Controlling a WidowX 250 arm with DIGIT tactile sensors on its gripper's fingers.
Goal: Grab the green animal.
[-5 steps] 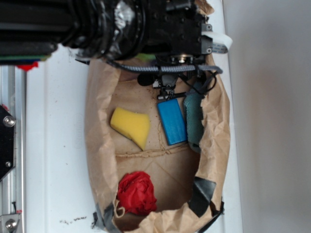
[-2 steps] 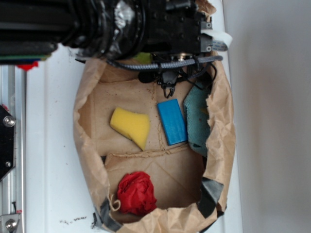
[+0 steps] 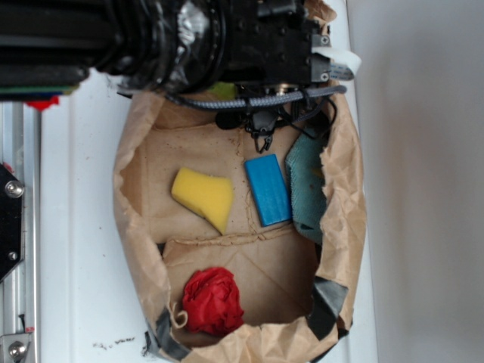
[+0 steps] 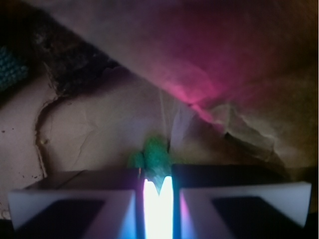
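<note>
Wrist view: gripper (image 4: 158, 191) pinched together on the green animal (image 4: 154, 155), low against the paper bag (image 3: 344, 204) floor. Bag also holds yellow sponge (image 3: 204, 197), blue block (image 3: 268, 189), teal cloth (image 3: 306, 189), red ball (image 3: 213, 300). No readable writing.

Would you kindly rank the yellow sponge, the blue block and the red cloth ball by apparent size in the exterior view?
1. red cloth ball and yellow sponge: too alike to separate.
2. blue block: smallest, slightly.

fuzzy green animal (image 4: 155, 155) sits pinched between white fingers, on brown paper.
</note>
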